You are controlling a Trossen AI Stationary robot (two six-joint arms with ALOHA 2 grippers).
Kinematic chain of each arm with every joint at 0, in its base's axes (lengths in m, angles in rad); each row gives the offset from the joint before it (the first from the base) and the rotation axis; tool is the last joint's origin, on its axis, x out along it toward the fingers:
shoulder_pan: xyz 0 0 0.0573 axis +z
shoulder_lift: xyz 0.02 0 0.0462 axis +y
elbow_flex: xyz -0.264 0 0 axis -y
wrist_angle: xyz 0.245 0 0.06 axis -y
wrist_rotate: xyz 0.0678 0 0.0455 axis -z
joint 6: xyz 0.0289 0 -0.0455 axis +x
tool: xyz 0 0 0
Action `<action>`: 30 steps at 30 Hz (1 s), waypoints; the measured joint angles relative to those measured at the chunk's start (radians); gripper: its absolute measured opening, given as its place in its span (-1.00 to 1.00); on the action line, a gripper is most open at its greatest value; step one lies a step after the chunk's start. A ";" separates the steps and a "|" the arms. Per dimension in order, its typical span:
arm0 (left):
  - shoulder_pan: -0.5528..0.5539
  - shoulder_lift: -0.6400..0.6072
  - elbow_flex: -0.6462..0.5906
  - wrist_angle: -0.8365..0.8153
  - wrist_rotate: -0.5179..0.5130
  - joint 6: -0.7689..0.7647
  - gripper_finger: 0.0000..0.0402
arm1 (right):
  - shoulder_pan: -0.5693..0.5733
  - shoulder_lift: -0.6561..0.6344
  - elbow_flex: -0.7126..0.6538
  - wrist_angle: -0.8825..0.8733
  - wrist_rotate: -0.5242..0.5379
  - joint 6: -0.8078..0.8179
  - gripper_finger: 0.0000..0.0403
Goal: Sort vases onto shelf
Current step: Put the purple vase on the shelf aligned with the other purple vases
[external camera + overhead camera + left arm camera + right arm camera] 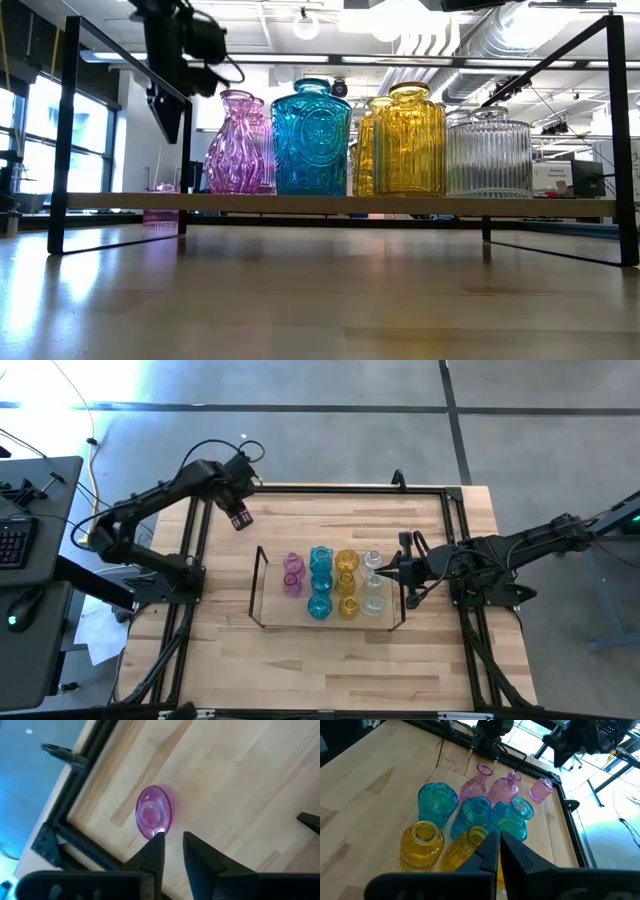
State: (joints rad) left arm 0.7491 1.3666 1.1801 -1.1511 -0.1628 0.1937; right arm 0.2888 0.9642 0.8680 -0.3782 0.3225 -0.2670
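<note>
While the wooden worktop (pixel 220 660) carries the shelf (pixel 262 588) at its middle, the vases (pixel 334 582) stand on the shelf in rows of pink, teal, yellow and clear; one small pink vase (pixel 242 519) stands alone on the worktop, well apart from the shelf near the far left corner. The left gripper (pixel 236 508) hovers just above this vase with a narrow gap between its fingers, holding nothing; the right gripper (pixel 384 573) waits closed and empty, beside the clear vases at the shelf's right end.

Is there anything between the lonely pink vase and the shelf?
No. In the high view, only bare wood lies between the pink vase and the shelf.
</note>
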 joint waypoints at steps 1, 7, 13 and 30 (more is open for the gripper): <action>0.013 0.015 0.000 0.006 0.015 0.013 -0.68 | 0.000 0.000 0.000 0.000 0.000 -0.001 -1.00; 0.059 0.103 0.000 0.033 0.093 0.054 -0.48 | 0.000 0.000 0.000 -0.003 0.000 -0.001 -1.00; 0.076 0.178 0.000 0.035 0.113 0.114 -0.38 | 0.000 0.000 0.000 -0.007 0.000 -0.001 -1.00; 0.110 0.211 -0.092 0.121 0.067 0.124 -0.43 | 0.000 0.000 0.000 -0.031 0.000 -0.003 -1.00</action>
State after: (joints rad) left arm 0.8590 1.5776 1.0881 -1.0298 -0.0960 0.3173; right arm 0.2886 0.9638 0.8680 -0.4091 0.3225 -0.2699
